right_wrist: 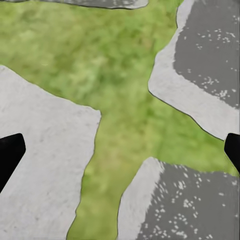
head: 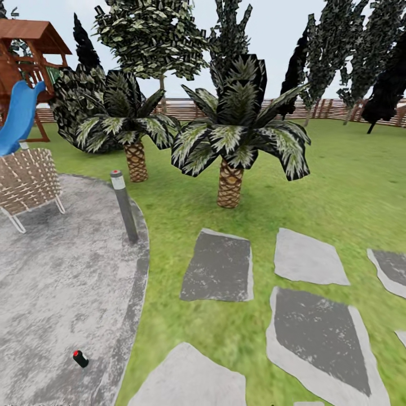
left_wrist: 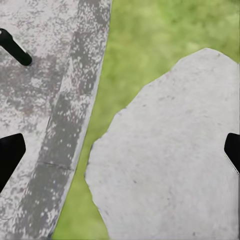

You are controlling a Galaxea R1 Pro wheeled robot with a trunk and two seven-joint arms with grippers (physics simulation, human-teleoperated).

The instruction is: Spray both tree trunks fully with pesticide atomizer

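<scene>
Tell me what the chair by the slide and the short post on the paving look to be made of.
The tan lattice-seat chair: seemingly woven wicker on pale metal legs, judging by its criss-cross weave. The short grey red-capped post: likely dull metal, smooth and cylindrical. The paving: mottled grey concrete.

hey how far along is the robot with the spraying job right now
Done: nothing yet beyond being in the garden near the bottle. The pesticide atomizer lies on the concrete floor, untouched.
In hand: nothing; the left gripper and right gripper are open, above paving, grass and stepping stones.
Left: pick up the atomizer, then spray both trunks. Ahead stand two palms, the target trees.
</scene>
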